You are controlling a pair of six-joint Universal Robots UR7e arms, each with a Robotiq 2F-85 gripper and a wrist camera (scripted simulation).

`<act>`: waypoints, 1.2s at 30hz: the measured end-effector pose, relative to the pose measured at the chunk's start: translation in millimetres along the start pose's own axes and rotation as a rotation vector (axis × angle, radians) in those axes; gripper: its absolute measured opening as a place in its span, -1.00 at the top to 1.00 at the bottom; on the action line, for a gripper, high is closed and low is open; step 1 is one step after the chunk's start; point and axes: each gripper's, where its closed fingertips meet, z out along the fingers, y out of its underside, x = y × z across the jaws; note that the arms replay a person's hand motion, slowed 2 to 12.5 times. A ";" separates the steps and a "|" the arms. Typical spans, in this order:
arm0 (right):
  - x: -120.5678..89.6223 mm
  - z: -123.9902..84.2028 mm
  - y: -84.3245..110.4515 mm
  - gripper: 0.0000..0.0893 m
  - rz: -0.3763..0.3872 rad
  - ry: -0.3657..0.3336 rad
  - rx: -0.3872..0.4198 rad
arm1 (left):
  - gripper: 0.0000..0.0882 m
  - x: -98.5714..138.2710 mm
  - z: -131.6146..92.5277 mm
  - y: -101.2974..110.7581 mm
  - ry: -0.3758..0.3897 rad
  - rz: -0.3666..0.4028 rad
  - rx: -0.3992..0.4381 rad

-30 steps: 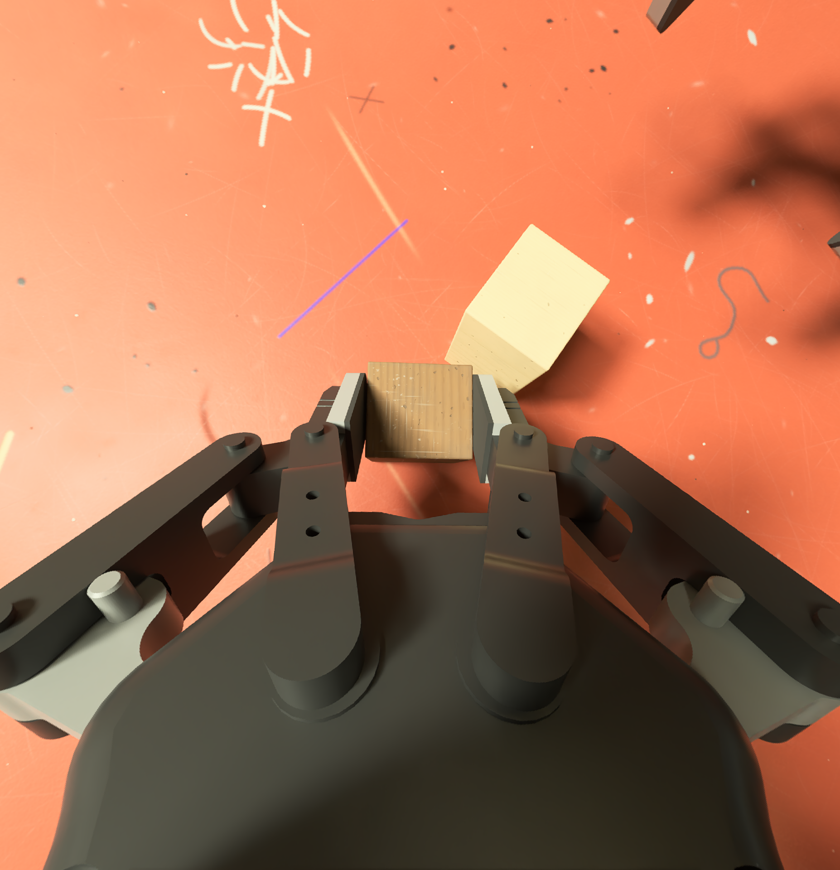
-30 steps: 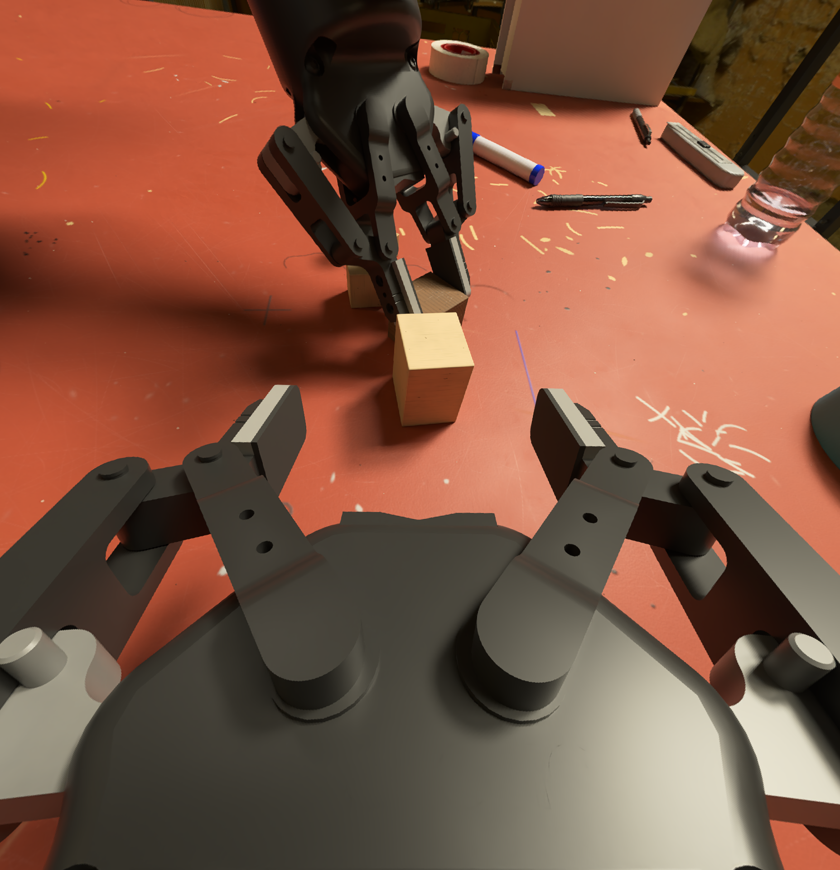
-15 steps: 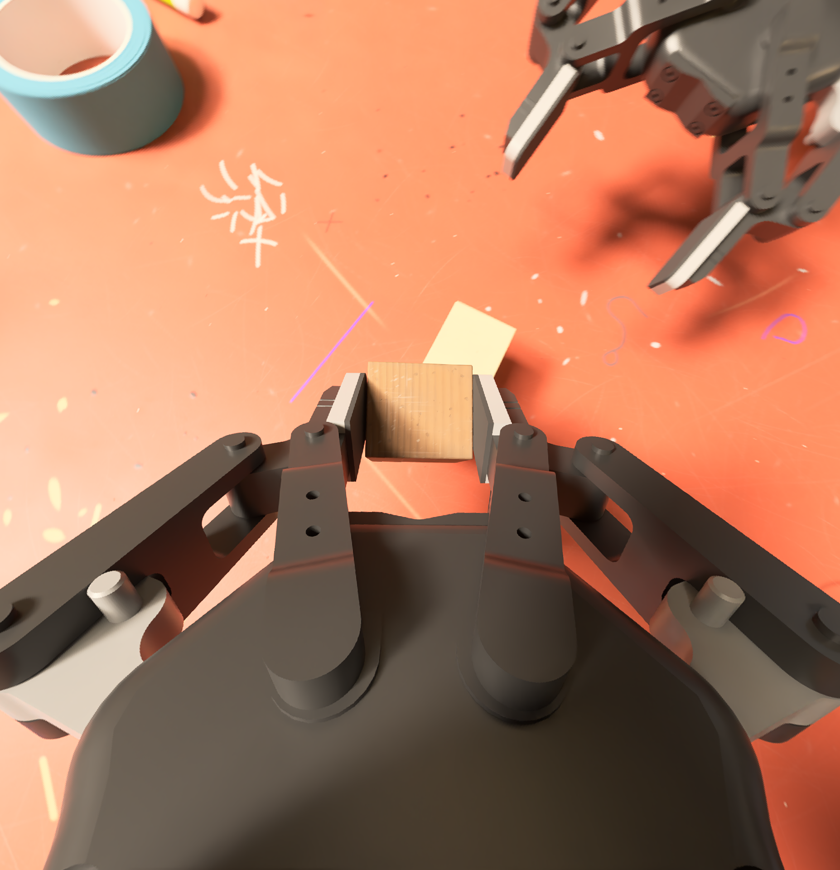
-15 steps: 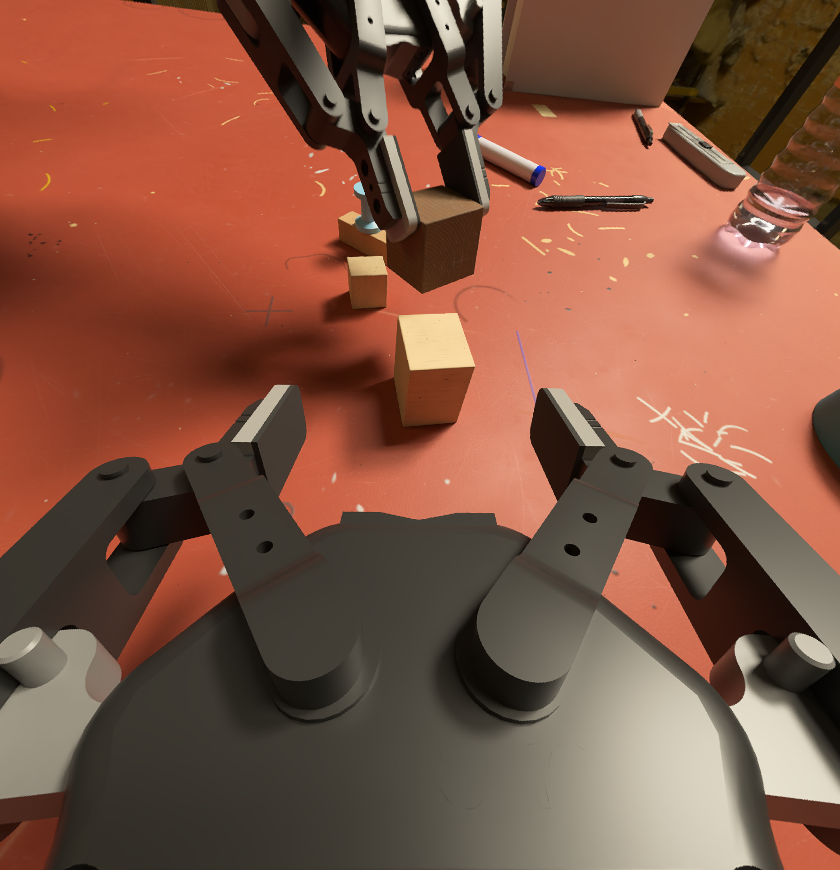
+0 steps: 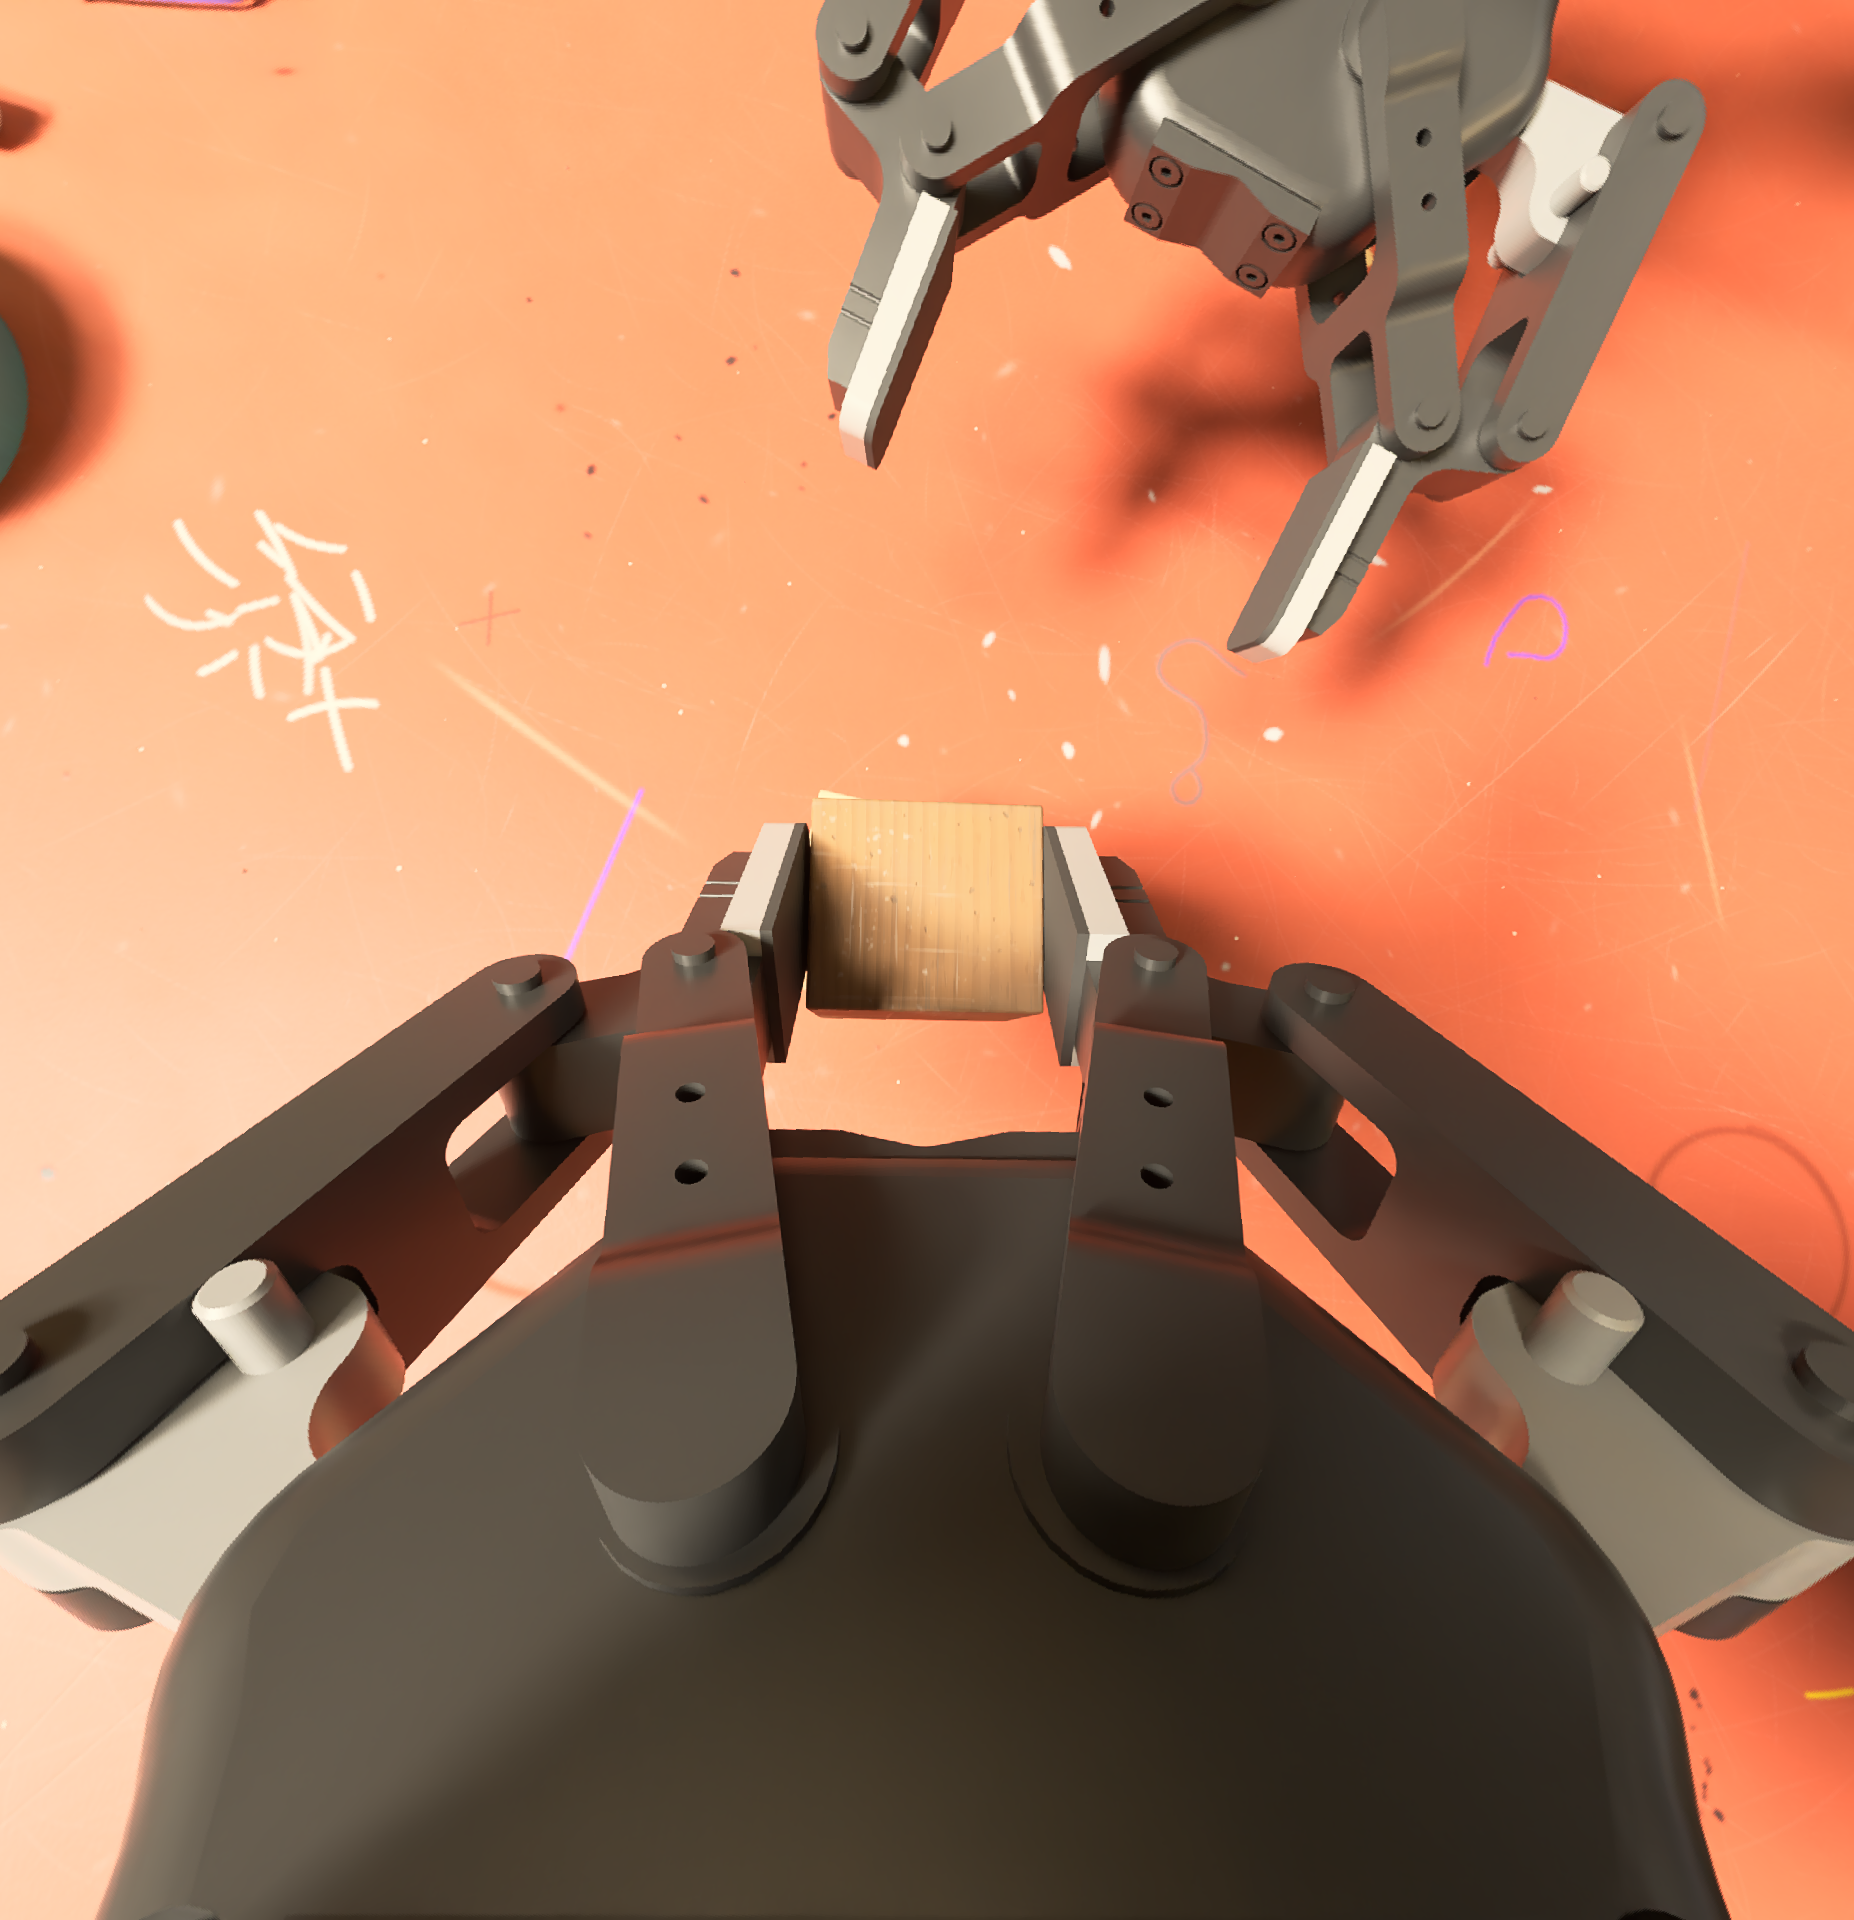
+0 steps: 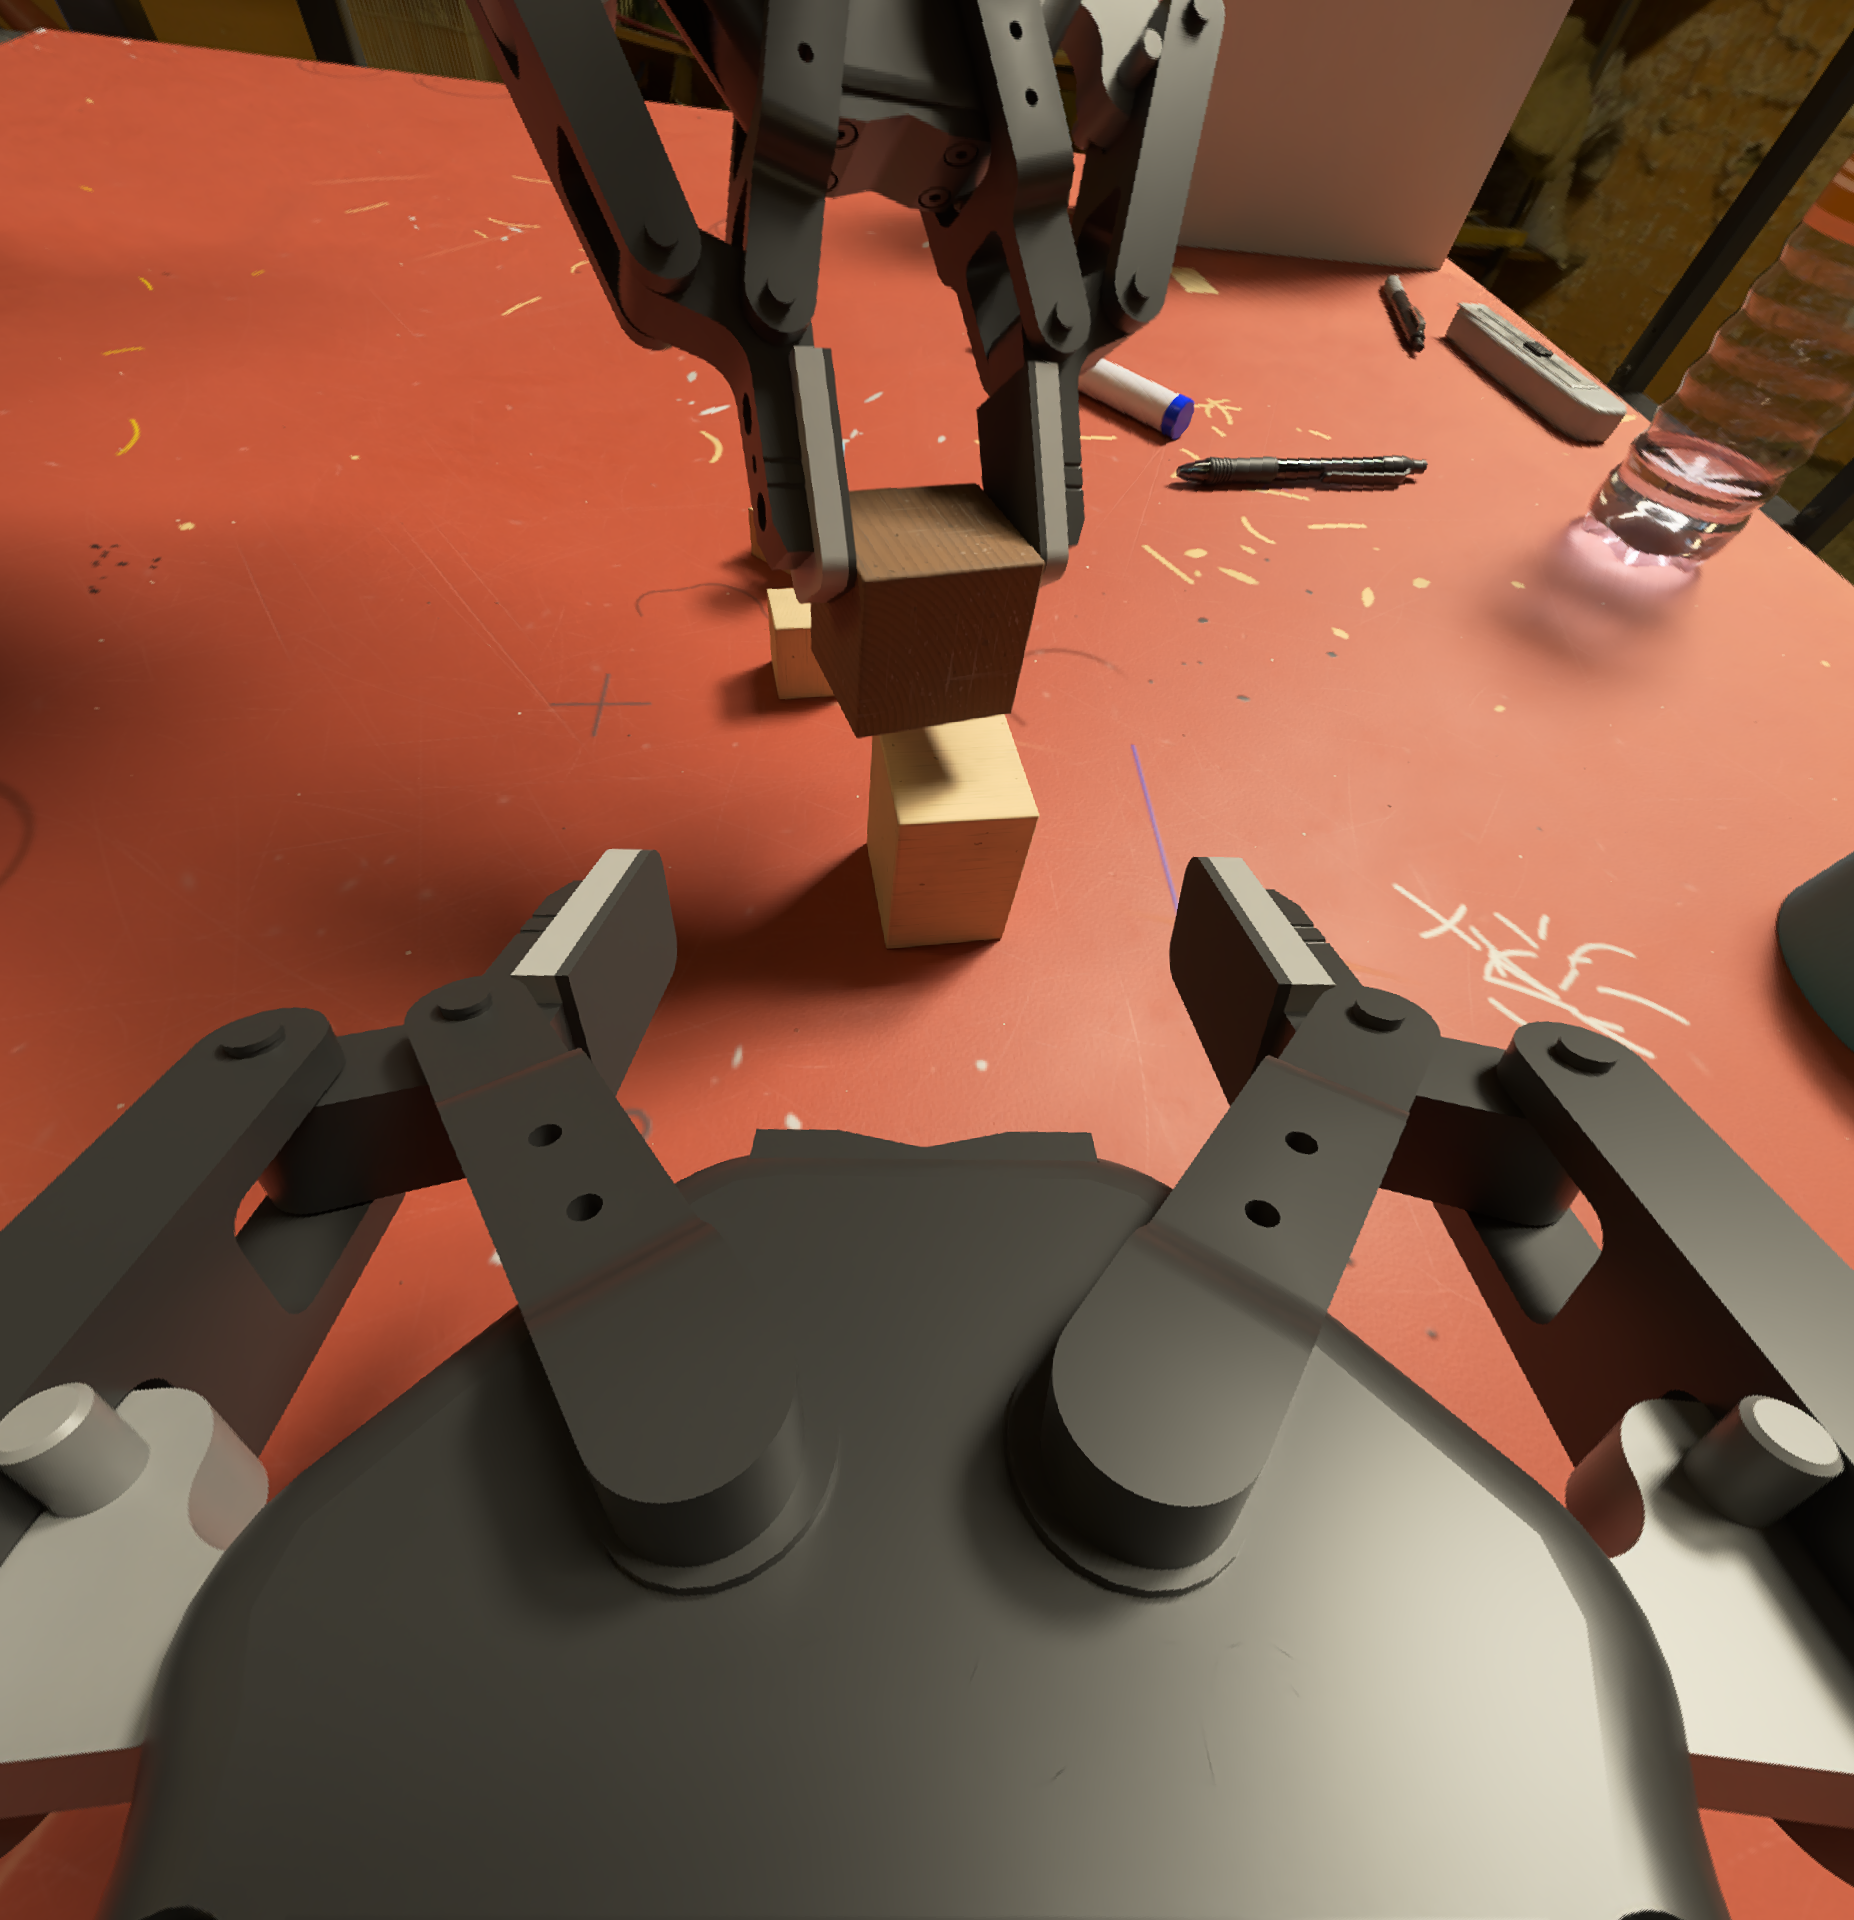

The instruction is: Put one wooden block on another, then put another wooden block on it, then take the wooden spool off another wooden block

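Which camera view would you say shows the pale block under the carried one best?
The right wrist view: the pale block stands on the table with its top and two sides visible, below the dark block held by the left gripper. The left wrist view shows only a sliver.

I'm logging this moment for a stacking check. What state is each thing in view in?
Left hand: shut on the dark wooden block.
Dark wooden block: held in the air, above the pale wooden block, not yet set down.
Pale wooden block: upright on the table, nothing on it.
Small pale block: on the table, partly hidden.
Right hand: open, empty.
Marker: capped, lying flat.
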 end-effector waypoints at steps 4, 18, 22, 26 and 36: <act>0.7 -1.4 -0.9 -0.85 0.002 0.001 0.007 | 0.12 -1.1 5.4 -3.8 0.013 0.012 -0.004; 0.6 -2.1 -1.3 -0.83 0.007 -0.005 0.012 | 0.12 -5.9 13.9 -7.1 0.073 0.042 0.003; 0.7 -2.3 -1.4 -0.83 0.007 -0.006 0.014 | 0.12 -5.4 15.6 -5.0 0.106 0.050 -0.003; 1.0 -2.6 -1.3 -0.83 0.011 -0.006 0.016 | 0.12 -6.2 17.4 -3.0 0.134 0.058 -0.003; 0.9 -2.5 -0.9 -0.83 0.010 -0.008 0.014 | 0.13 -7.1 19.1 -3.6 0.188 0.065 0.021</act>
